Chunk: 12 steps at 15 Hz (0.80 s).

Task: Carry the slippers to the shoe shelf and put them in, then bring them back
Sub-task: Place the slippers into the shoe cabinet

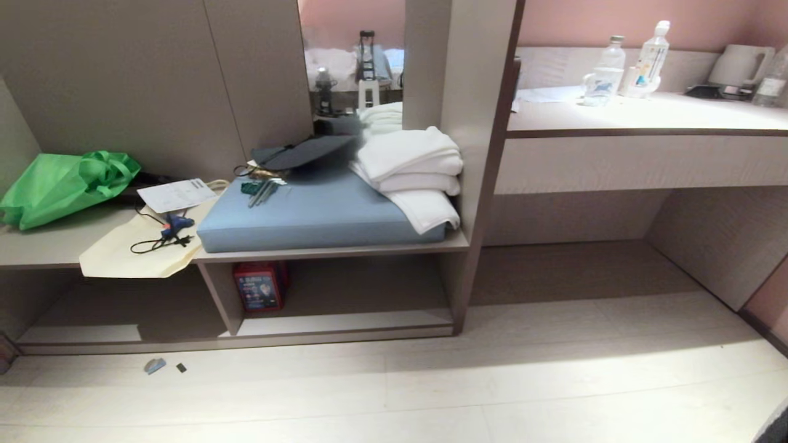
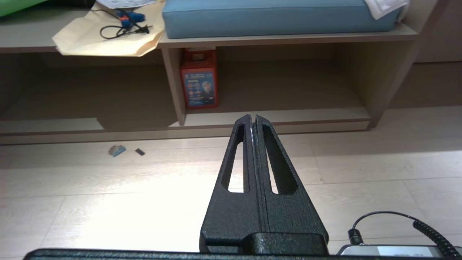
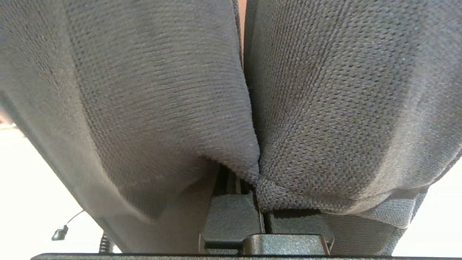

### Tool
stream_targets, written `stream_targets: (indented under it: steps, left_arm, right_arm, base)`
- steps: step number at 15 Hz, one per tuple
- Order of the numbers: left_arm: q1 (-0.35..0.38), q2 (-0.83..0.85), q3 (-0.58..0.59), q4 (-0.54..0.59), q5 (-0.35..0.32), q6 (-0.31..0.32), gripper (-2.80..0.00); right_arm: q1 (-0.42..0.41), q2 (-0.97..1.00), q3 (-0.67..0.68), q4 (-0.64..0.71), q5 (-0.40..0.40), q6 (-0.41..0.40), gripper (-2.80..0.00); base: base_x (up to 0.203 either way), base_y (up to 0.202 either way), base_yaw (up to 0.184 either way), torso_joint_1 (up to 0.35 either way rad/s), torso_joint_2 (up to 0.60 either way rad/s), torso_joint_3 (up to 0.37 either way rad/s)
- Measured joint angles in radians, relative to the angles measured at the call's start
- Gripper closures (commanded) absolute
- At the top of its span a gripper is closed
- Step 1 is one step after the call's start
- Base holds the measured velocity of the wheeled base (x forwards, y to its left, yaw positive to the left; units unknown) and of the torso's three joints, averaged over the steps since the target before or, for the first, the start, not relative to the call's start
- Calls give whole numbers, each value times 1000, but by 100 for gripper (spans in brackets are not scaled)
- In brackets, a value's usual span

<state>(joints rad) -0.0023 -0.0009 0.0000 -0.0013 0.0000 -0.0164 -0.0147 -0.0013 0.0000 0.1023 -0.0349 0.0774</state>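
On the far left of the bench top lies a green bag (image 1: 61, 184), then a cream tote (image 1: 138, 249) with a black cable, then a blue cushion (image 1: 314, 215) bearing folded white towels (image 1: 412, 172). Below, the shoe shelf (image 1: 345, 323) is the narrower cubby to the right of the divider, a red box (image 1: 258, 286) standing at its left end. The left gripper (image 2: 252, 121), jaws pressed together and empty, hangs low over the floor. The right gripper (image 3: 258, 202) is clamped on the slippers (image 3: 162, 90), both pinched together, well short of the cubby. To do this well, I'd approach low and level, aiming right of the red box, and release only once they're fully inside.
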Motion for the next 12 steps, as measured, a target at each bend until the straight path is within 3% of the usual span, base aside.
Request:
stream_targets:
  steps: [12]
  left_arm:
    - [0, 0, 0, 0, 0, 0, 0]
  right_arm:
    - [0, 0, 0, 0, -2, 0, 0]
  base:
    - [0, 195, -3, 2, 3, 2]
